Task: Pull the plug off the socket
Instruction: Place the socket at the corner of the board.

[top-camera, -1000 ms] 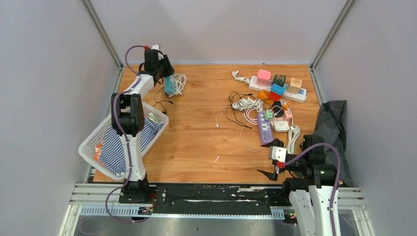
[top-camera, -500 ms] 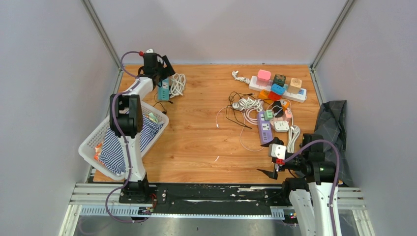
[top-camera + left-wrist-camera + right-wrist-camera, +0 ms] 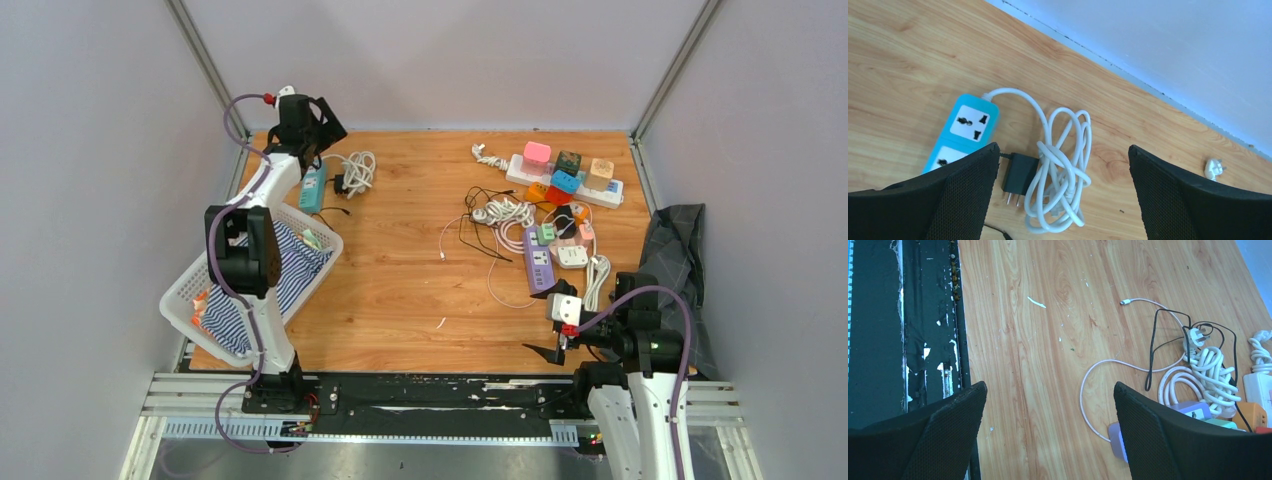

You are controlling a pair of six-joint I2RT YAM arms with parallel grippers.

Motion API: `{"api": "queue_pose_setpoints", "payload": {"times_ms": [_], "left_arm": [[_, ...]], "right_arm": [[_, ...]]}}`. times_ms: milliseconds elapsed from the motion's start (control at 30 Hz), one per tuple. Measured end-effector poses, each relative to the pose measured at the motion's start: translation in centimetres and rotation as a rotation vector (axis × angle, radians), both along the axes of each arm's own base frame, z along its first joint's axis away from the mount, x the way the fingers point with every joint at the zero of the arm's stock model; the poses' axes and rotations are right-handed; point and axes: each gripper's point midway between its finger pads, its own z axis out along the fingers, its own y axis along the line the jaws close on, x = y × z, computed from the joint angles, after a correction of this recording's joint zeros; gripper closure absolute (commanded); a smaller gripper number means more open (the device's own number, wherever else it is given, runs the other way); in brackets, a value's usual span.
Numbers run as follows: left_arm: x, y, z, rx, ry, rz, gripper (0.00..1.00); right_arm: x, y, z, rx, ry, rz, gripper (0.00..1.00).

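A blue socket strip lies flat on the wood at the far left, also seen from above as the blue strip. The black plug lies loose beside it with its two prongs bare, out of the socket. It rests against a coiled white cord. My left gripper hangs open above them and holds nothing. From above, the left gripper is at the back left corner. My right gripper is open and empty near the front edge, by a purple strip.
A white laundry basket with striped cloth sits front left. A purple strip, tangled cables and a white strip with coloured adapters fill the right side. A dark cloth lies at the right wall.
My left gripper opened and let go of the blue strip, which dropped from hanging to lying flat. The left arm then drew back toward the far left corner. The right arm barely moved.
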Motion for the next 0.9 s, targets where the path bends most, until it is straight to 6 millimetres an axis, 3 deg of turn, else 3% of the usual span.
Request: {"api": "queue_pose_setpoints", "payload": {"times_ms": [267,500,733,900], "left_arm": [[-1.2,-0.5,3.1,-0.030,-0.052,-0.020,0.00],[-2.5,-3.5,3.6,-0.103,-0.063,-0.178,0.00],[-6.9,-7.4,5.3,-0.167,-0.079,-0.362,0.00],[-11.6,-13.3,8.6,-0.146,-0.138,-0.554,0.00]], "right_arm": [[0.0,0.0,0.0,0.000,0.000,-0.002,0.03],[0.0,0.0,0.0,0.000,-0.003,-0.002,0.03],[-0.1,0.0,0.2,-0.001,-0.021,-0.002,0.03],[-0.3,0.0,0.4,-0.003,-0.047,-0.002,0.03]]}}
